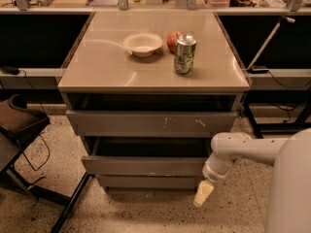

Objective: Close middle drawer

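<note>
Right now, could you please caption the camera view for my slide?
Cream-tipped gripper hangs by the right end of the wide, plain grey middle drawer, slightly open.

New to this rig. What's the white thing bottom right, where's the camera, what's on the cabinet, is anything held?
There is one camera, looking down at the cabinet's front; where it is mounted is not on record. The white curved thing is the robot's single arm, ending in the gripper, which hangs low by the right end of the drawer fronts. Nothing shows in it. On the cabinet top stand a white bowl, a red fruit and a green can. The middle drawer, plain grey, below the scratched front, is partly pulled out; the job is to push it shut.
</note>
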